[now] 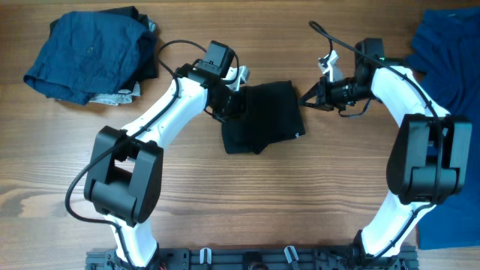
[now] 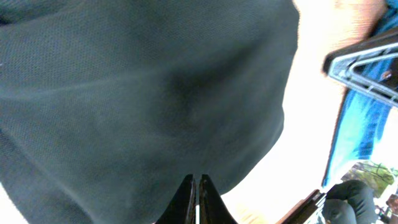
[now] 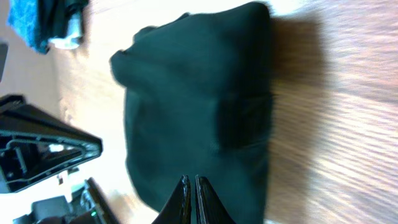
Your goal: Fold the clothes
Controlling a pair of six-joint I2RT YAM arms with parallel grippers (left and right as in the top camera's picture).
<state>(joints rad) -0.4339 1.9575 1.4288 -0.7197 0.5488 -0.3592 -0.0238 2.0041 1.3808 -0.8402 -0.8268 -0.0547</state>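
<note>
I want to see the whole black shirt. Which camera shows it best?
The overhead view. It shows the folded shirt lying on the table, with nearly all its outline in sight. The left wrist is so close that dark cloth fills most of the picture. The right wrist shows most of it, sideways, with the near edge cut off.

A brown wood-grain bench (image 1: 300,195) carries everything. Near its middle, toward the far side, lies a folded black fabric garment (image 1: 262,116), a compact, roughly square bundle flat on the wood. At the far left corner sits a crumpled heap of dark blue fabric garments (image 1: 90,52), with a pale grey patterned cloth (image 1: 112,97) showing under its near edge. Along the right edge a spread of royal blue fabric (image 1: 450,67) runs out of view. The three groups lie well apart.
</note>
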